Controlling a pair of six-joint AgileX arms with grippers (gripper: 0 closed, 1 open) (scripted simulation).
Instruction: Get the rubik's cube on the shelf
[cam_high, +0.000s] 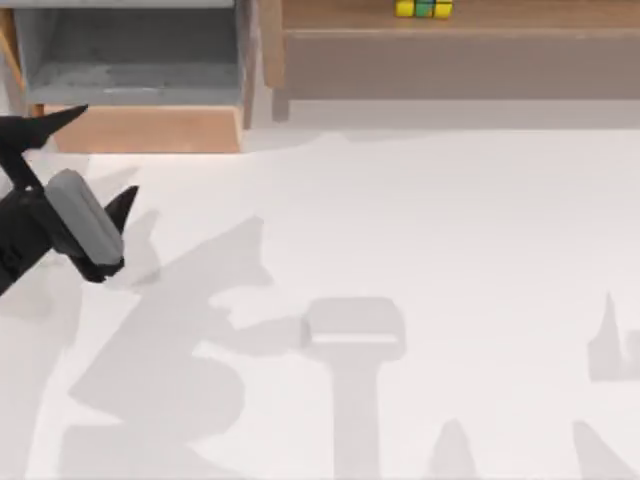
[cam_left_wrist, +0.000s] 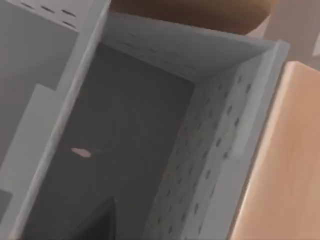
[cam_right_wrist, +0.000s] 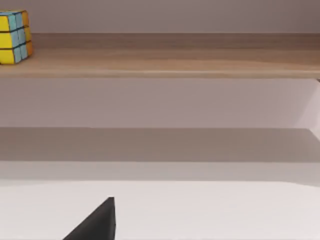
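The rubik's cube (cam_high: 423, 8), yellow and green tiles with dark lines, stands on the shelf (cam_high: 520, 16) at the back of the table, right of centre. In the right wrist view the rubik's cube (cam_right_wrist: 14, 37) rests on the light board of the shelf (cam_right_wrist: 175, 56), untouched. A dark part of my right gripper (cam_right_wrist: 97, 222) pokes in low over the white table, well short of the shelf. My left gripper (cam_high: 100, 155) hovers at the far left, open and holding nothing, just in front of the grey compartment.
A light-wood compartment with grey inner walls (cam_high: 130, 60) stands at the back left; its perforated grey wall (cam_left_wrist: 210, 150) is close in the left wrist view. Arm shadows lie across the white table (cam_high: 450, 250).
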